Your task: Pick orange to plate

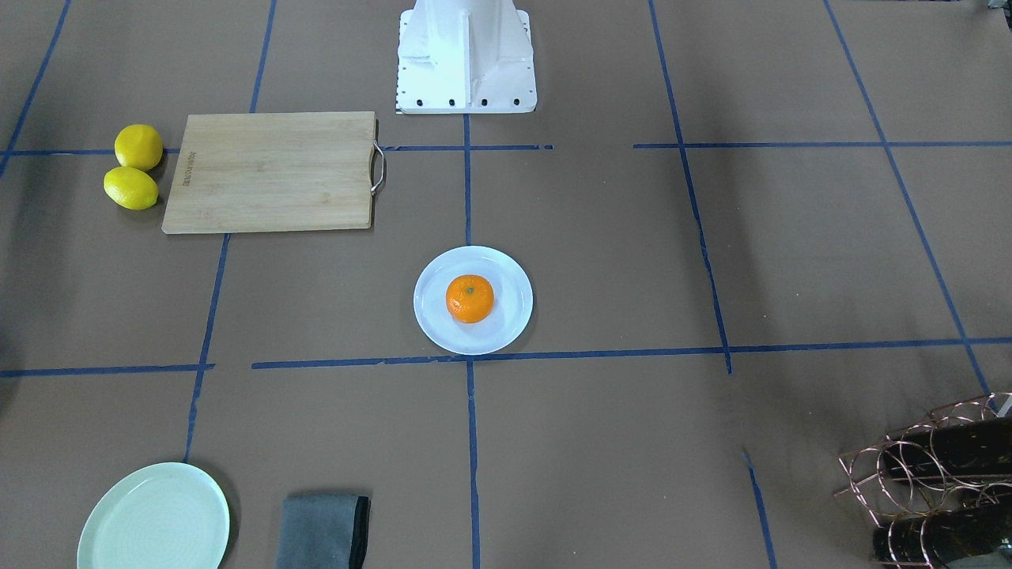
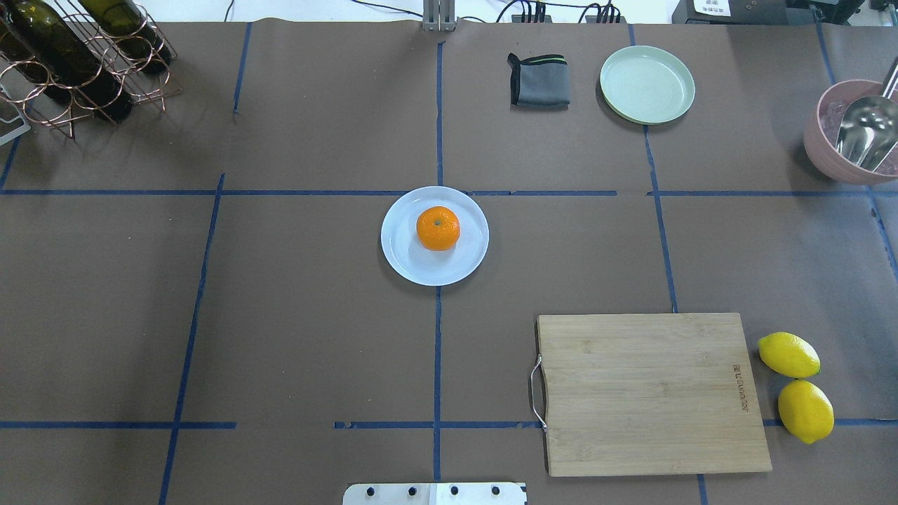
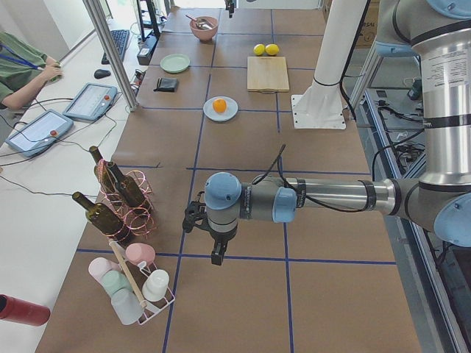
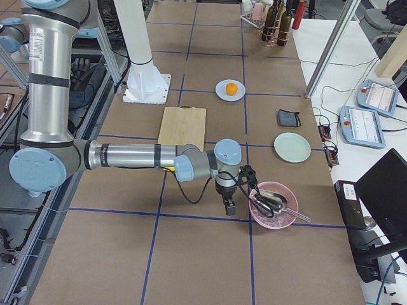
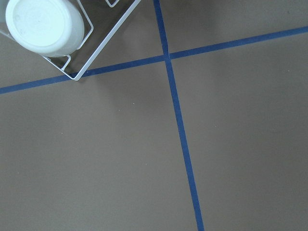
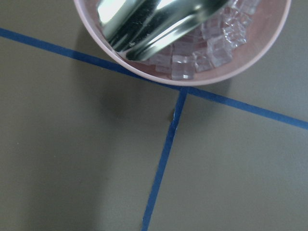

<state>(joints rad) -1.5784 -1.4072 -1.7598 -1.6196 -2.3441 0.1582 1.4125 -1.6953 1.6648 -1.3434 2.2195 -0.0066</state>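
Left arm [image 3: 331, 195]: upright link at the robot's side, forearm stretched out level, wrist bent down. Left gripper [image 3: 218, 256] points straight down and hangs free, nothing seen in it. Whether its fingers are apart or together can't be told from the side view. Right arm [image 4: 127, 155]: same pose, vertical upper link, level forearm, wrist down. Right gripper [image 4: 229, 207] points straight down, finger state also unclear.

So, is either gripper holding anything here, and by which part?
The orange lies free on the plate, far from both. The left gripper and right gripper show only in side views; cannot tell if they are open or closed, but neither holds anything.
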